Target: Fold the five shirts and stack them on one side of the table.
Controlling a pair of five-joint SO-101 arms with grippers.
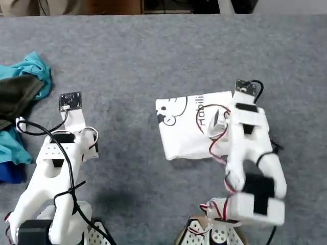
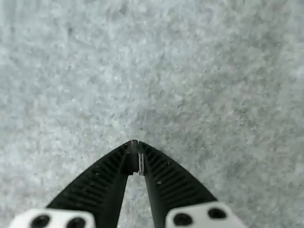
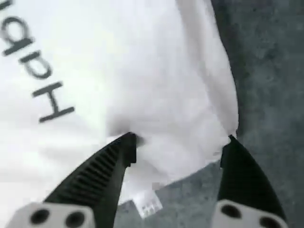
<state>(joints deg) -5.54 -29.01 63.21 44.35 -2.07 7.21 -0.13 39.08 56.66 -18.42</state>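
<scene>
Shirt (image 1: 189, 130), white with black print, lies folded right of the table's (image 1: 127, 61) centre, under the right arm. Its wrist view shows the right gripper (image 3: 180, 138) spread wide, straddling the shirt's edge. The left gripper (image 2: 134, 145) is clenched empty over bare table. From above, teal and dark shirts (image 1: 23, 94) heap at the left edge

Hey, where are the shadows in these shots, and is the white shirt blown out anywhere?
High view: a soft shadow lies on the table near the lower middle. Left wrist view: a faint shadow ahead of the left gripper. Right wrist view: the white shirt glares, its folds barely showing.
</scene>
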